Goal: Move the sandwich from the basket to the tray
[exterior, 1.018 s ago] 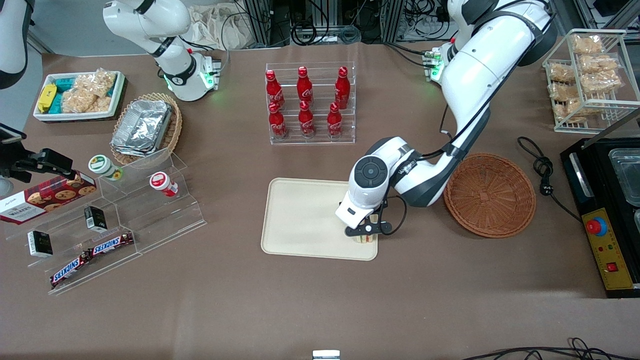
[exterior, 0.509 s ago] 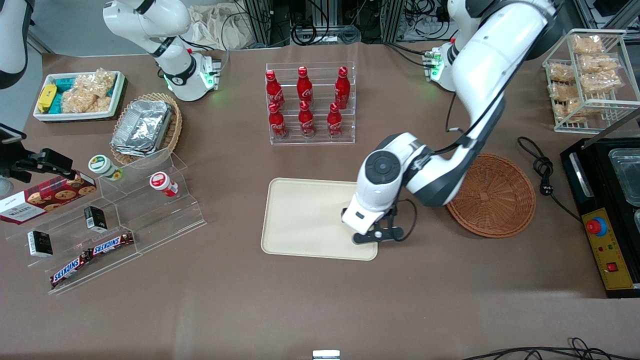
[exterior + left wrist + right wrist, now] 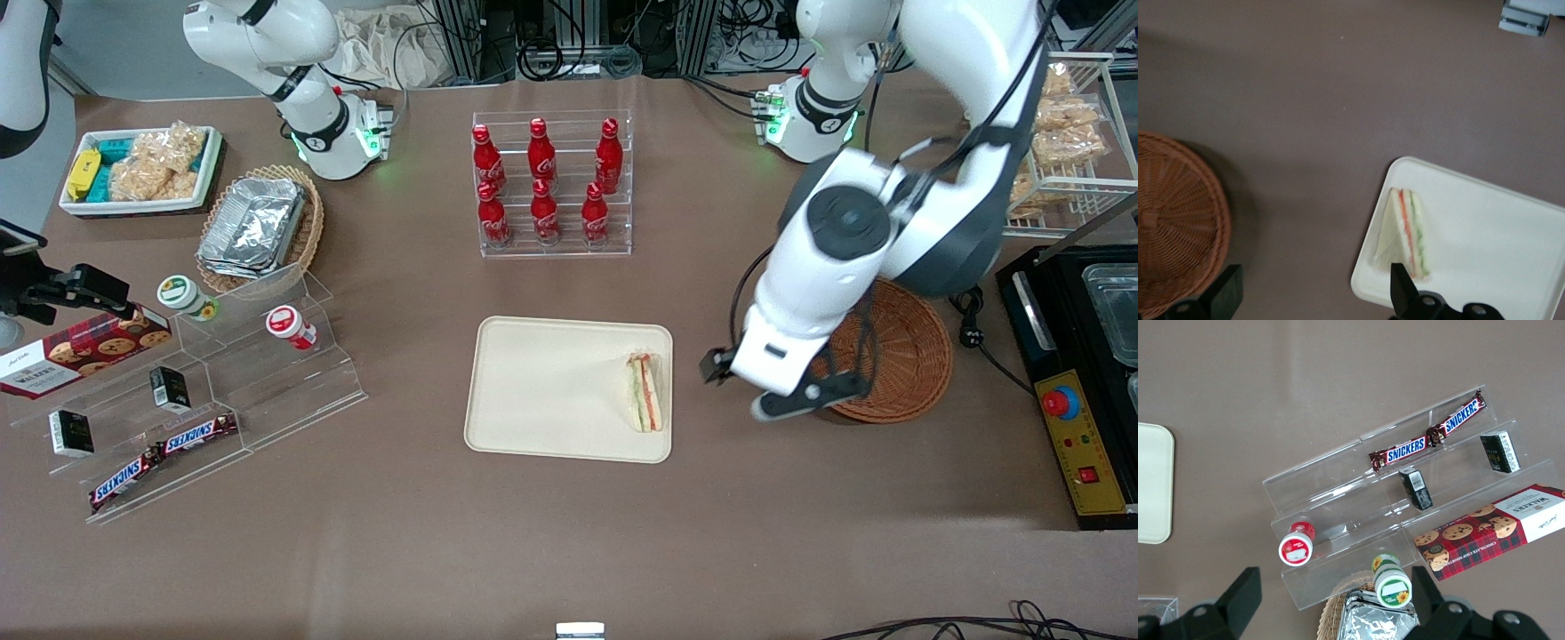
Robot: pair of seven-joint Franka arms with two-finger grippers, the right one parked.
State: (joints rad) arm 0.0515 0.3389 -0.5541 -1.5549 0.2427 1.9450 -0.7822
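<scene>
The sandwich (image 3: 645,392) lies on the tray (image 3: 542,391), by the edge nearest the jaws. The gripper (image 3: 1313,293) hangs above the table between tray and basket (image 3: 898,356), jaws wide, holding nothing. The sandwich looks soft and light; pinch its flat bread sides gently

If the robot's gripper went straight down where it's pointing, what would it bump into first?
Probably the bare brown table. The open gripper hangs above the strip between the basket and the tray, where the sandwich lies, though height is unclear.
</scene>
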